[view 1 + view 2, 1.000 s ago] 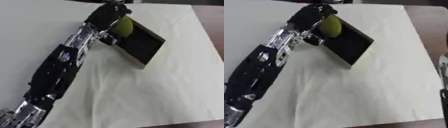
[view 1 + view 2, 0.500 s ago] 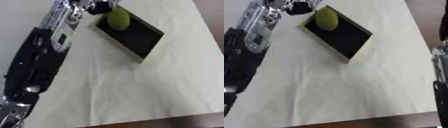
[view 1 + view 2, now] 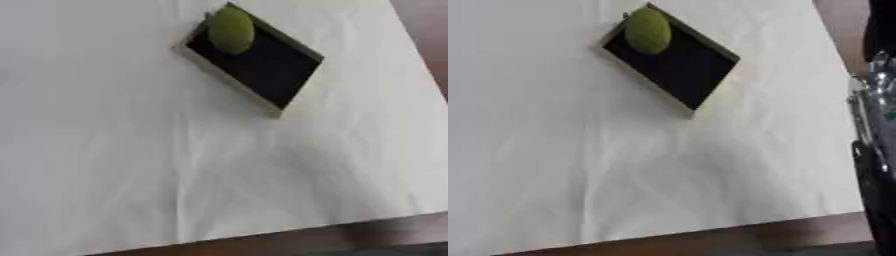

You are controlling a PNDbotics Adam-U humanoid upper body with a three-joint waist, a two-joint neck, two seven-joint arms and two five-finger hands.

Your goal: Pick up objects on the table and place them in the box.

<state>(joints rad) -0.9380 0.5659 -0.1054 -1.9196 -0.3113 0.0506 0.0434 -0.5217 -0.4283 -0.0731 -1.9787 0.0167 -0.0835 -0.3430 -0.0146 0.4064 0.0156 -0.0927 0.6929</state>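
Left eye view: green oval object (image 3: 231,30) in black box (image 3: 262,67); robot hand state: cannot tell.

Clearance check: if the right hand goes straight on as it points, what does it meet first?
Cannot tell: only a black-and-silver strip of the right arm shows at the view's edge, heading unreadable. Only the white tablecloth and the brown table top lie beside it.

A black and silver right arm (image 3: 875,125) ran along the right edge of the right eye view, cut off by that edge, and its hand lay out of view. The green object (image 3: 231,30) in the box (image 3: 262,75) was blurred, so its kind could not be told. The worktop (image 3: 131,165) ran past the top and left edges
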